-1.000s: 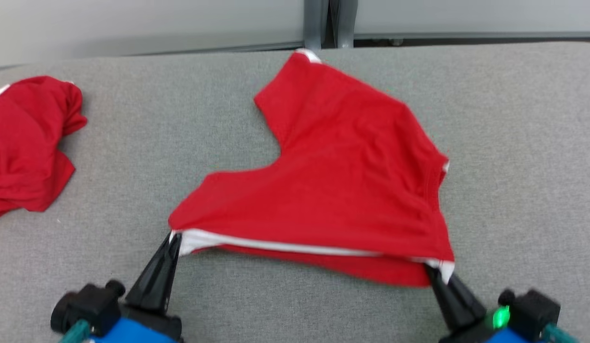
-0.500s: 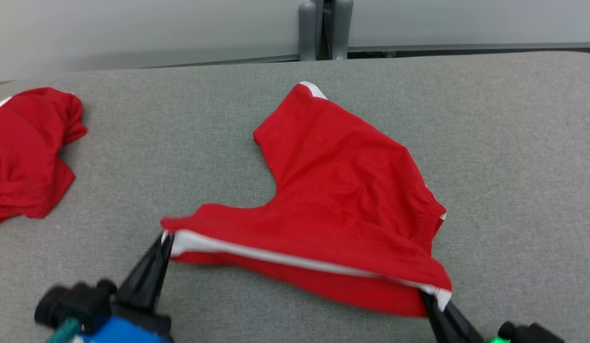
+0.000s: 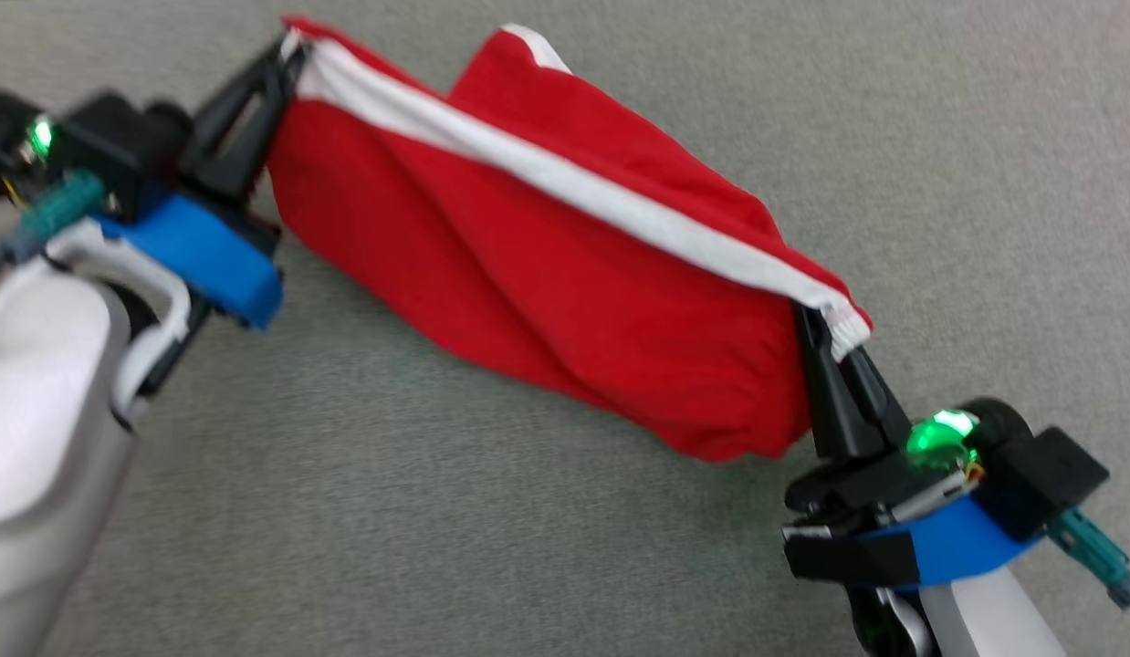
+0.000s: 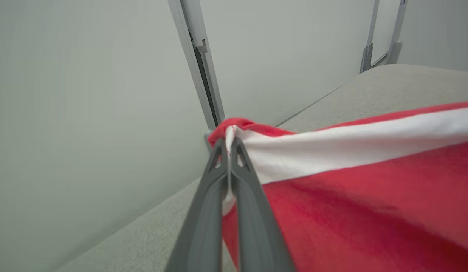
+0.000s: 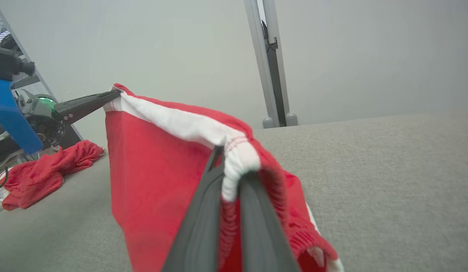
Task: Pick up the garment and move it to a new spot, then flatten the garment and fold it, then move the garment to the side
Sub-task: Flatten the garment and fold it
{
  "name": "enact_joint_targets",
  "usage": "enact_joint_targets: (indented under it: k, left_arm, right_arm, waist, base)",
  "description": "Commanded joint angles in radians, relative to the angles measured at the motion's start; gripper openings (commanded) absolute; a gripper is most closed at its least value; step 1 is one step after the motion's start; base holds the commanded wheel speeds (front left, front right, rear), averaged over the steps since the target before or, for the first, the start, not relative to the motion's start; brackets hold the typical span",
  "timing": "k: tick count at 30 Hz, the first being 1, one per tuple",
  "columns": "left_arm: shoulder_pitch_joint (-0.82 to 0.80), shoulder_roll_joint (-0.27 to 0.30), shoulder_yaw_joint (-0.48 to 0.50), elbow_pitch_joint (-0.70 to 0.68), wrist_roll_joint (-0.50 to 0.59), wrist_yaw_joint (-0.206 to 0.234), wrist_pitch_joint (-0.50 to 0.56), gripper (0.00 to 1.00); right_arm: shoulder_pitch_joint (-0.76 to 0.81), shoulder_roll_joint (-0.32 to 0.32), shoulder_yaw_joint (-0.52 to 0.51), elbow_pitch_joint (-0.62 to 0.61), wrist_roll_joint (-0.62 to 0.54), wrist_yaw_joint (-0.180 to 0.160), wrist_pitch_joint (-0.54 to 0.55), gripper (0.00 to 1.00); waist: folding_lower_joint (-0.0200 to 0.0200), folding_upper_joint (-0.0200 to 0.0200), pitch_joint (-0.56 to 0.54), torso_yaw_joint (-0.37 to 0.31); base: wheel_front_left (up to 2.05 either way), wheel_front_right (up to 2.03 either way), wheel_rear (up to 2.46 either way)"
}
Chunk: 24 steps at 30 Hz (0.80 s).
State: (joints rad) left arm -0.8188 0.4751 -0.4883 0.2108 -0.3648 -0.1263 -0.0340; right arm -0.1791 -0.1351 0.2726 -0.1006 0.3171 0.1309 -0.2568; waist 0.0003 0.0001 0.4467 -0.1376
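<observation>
I find the red garment hanging stretched between both arms over the grey table. The left gripper is clamped on one white-hem corner, the right gripper on the other.

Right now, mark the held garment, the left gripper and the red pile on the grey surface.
held garment (image 3: 547, 274): head view, on its hanging red body.
left gripper (image 3: 287, 55): head view, at the fingertips clamped on the garment's corner.
red pile (image 5: 41, 173): right wrist view, on its crumpled middle.
</observation>
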Motion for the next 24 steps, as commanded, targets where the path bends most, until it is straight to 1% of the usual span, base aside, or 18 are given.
enact_joint_targets:
  k: [1, 4, 10, 14, 18, 19, 20, 21, 22, 24]
  left_arm:
    - [-0.064, 0.018, -0.028, 0.035, -0.002, -0.004, 0.015, 0.00]
    - [-0.185, 0.052, -0.122, 0.089, -0.027, -0.005, 0.038, 0.00]
    - [-0.338, 0.078, -0.296, 0.211, -0.096, -0.005, 0.043, 0.00]
    - [-0.398, 0.086, -0.372, 0.290, -0.135, -0.005, 0.014, 0.00]
    - [-0.434, 0.092, -0.425, 0.347, -0.173, -0.004, -0.028, 0.00]
    - [-0.439, 0.091, -0.437, 0.356, -0.184, -0.004, -0.039, 0.00]
    - [-0.442, 0.090, -0.449, 0.367, -0.194, -0.004, -0.049, 0.07]
    - [-0.448, 0.092, -0.460, 0.380, -0.198, -0.004, -0.055, 0.70]
    - [-0.452, 0.092, -0.471, 0.389, -0.203, -0.004, -0.065, 1.00]
    - [-0.460, 0.090, -0.483, 0.406, -0.210, -0.003, -0.090, 1.00]
  right_arm:
    - [-0.043, 0.018, 0.001, 0.013, -0.009, 0.000, -0.005, 0.00]
    - [-0.095, 0.048, -0.005, 0.033, -0.006, 0.000, -0.008, 0.00]
    - [-0.140, 0.081, -0.011, 0.056, 0.018, 0.000, -0.009, 0.00]
    - [-0.155, 0.085, -0.001, 0.062, 0.025, 0.000, -0.010, 0.00]
    - [-0.156, 0.086, 0.006, 0.065, 0.048, 0.000, -0.010, 0.00]
    - [-0.156, 0.086, 0.009, 0.072, 0.048, 0.000, -0.010, 0.05]
    - [-0.153, 0.086, 0.016, 0.085, 0.045, 0.000, -0.010, 0.48]
    - [-0.152, 0.086, 0.022, 0.093, 0.038, 0.000, -0.010, 1.00]
    - [-0.153, 0.086, 0.019, 0.095, 0.030, 0.000, -0.010, 1.00]
    - [-0.140, 0.085, 0.011, 0.101, 0.029, 0.000, -0.010, 1.00]
  waist:
    - [-0.0003, -0.0001, 0.093, -0.087]
    - [-0.0003, -0.0001, 0.134, -0.136]
    - [-0.0003, -0.0001, 0.182, -0.193]
    - [-0.0003, -0.0001, 0.199, -0.213]
    - [-0.0003, -0.0001, 0.205, -0.217]
    - [-0.0003, -0.0001, 0.204, -0.215]
    - [-0.0003, -0.0001, 0.203, -0.213]
    - [-0.0003, -0.0001, 0.202, -0.211]
    - [-0.0003, -0.0001, 0.200, -0.209]
    - [-0.0003, -0.0001, 0.193, -0.203]
  base:
    - [0.00, 0.00, 0.00]
    - [0.00, 0.00, 0.00]
    - [0.00, 0.00, 0.00]
    - [0.00, 0.00, 0.00]
    - [0.00, 0.00, 0.00]
    - [0.00, 0.00, 0.00]
    - [0.00, 0.00, 0.00]
    - [0.00, 0.00, 0.00]
    - [0.00, 0.00, 0.00]
    - [0.00, 0.00, 0.00]
